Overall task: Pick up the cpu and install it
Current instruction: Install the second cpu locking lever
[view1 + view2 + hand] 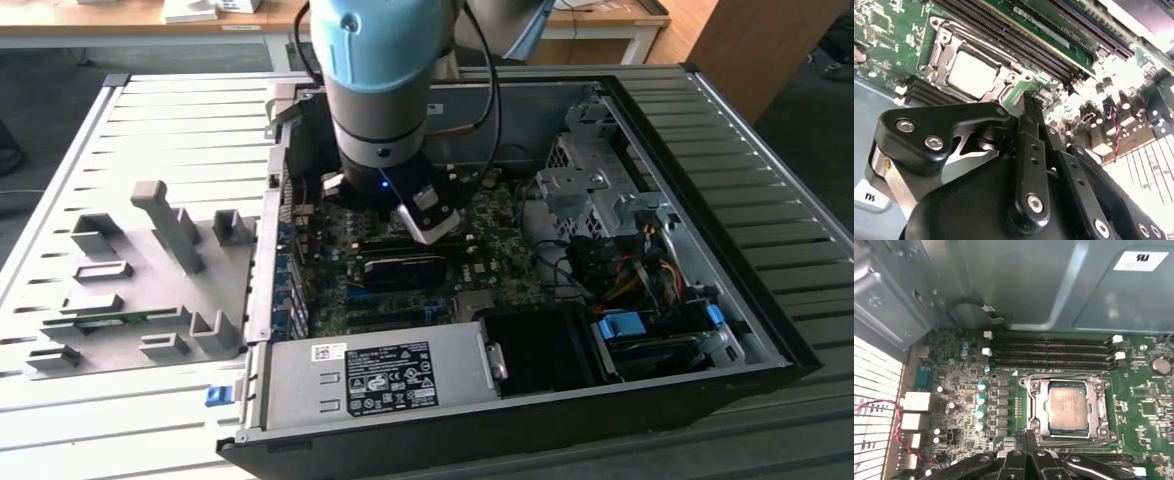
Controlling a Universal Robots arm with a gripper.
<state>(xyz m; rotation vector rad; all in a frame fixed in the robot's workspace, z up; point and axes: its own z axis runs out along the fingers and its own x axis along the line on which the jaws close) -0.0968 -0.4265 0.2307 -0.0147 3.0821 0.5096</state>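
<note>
Tool (1026, 436) fingertips are pressed together with nothing between them, as I read it in both wrist views; in the second wrist view the black fingers (1029, 107) meet at a closed point just short of the socket. From my station I see the cpu (1069, 408) already lying flat in the metal socket frame (1040, 405) on the green motherboard (969, 390), silver top plate up, apart from the tool. In the second wrist view the cpu (971, 75) sits squarely inside that frame, beside the row of memory slots (1019, 40). In the exterior view the arm (380, 90) reaches down into the open computer case (694, 130), which lies on a slatted desk (160, 120), the tool (434, 222) hanging over the board's middle. Grey fixture blocks (154, 225) stand on the desk toward the exterior view's left, close beside the case.
</note>
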